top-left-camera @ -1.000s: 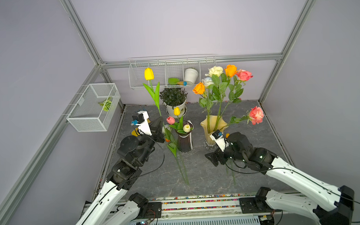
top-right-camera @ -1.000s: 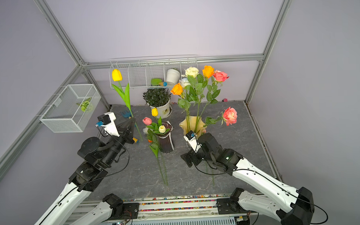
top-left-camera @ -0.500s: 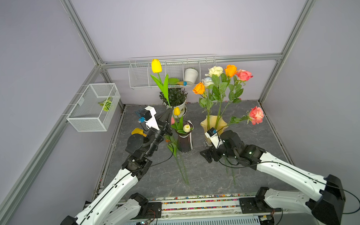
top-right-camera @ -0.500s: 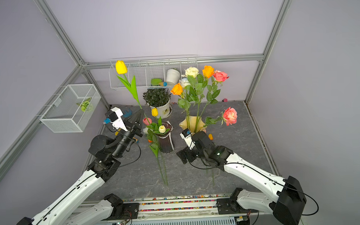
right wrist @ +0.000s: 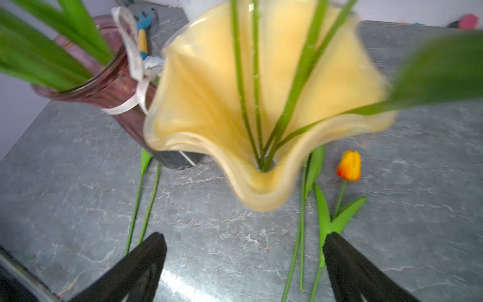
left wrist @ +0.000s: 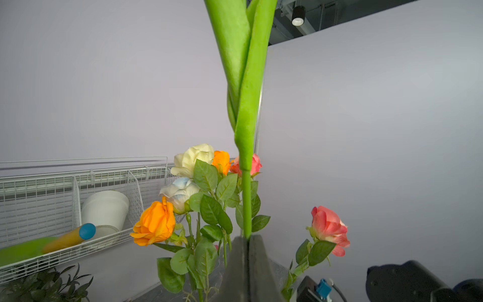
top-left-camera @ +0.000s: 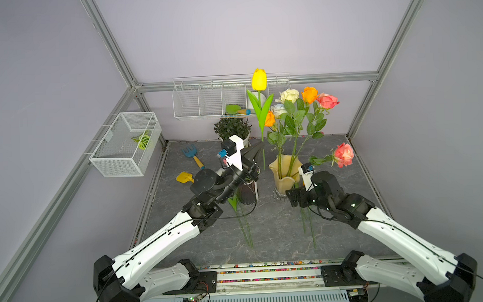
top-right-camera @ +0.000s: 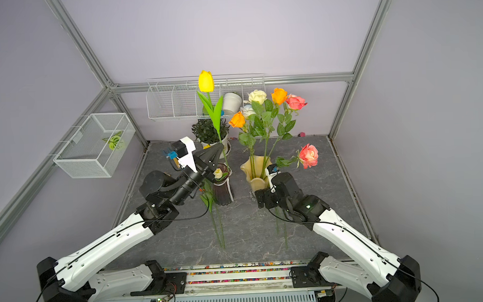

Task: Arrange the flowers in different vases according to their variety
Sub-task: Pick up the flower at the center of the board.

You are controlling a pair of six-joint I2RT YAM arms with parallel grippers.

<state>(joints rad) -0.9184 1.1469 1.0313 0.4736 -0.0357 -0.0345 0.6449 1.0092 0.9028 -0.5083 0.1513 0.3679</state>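
Far left, a wire basket (top-left-camera: 124, 144) hangs on the wall; below it a blue rake (top-left-camera: 192, 154) and a yellow trowel (top-left-camera: 184, 177) lie on the grey tabletop (top-left-camera: 276, 233). Left hand (top-left-camera: 258, 149) is raised, fingers (left wrist: 247, 248) pressed together on the green stem of a yellow tulip (top-left-camera: 259, 79), which stands close to upright, its bloom level with the wall rack. The stem's lower end hangs free in the air near the purple vase (top-right-camera: 222, 191). A cream tulip (top-right-camera: 217, 173) sits in that vase. Two loose stems (top-left-camera: 244, 229) lie on the tabletop in front of it. Just beside it to the right stands the pale yellow vase (top-left-camera: 284, 172), holding the roses: cream (top-left-camera: 289, 95), orange (top-left-camera: 309, 94), pink (top-left-camera: 328, 101), white-blue (top-left-camera: 278, 109), a lower orange one (top-left-camera: 269, 119), and a pink rose (top-left-camera: 343, 154) leaning far out to the right. Right hand (right wrist: 244, 238) hovers low in front of the yellow vase, fingers spread wide with nothing between them. An orange tulip (right wrist: 349, 165) lies flat on the tabletop by the yellow vase's base, more stems alongside.
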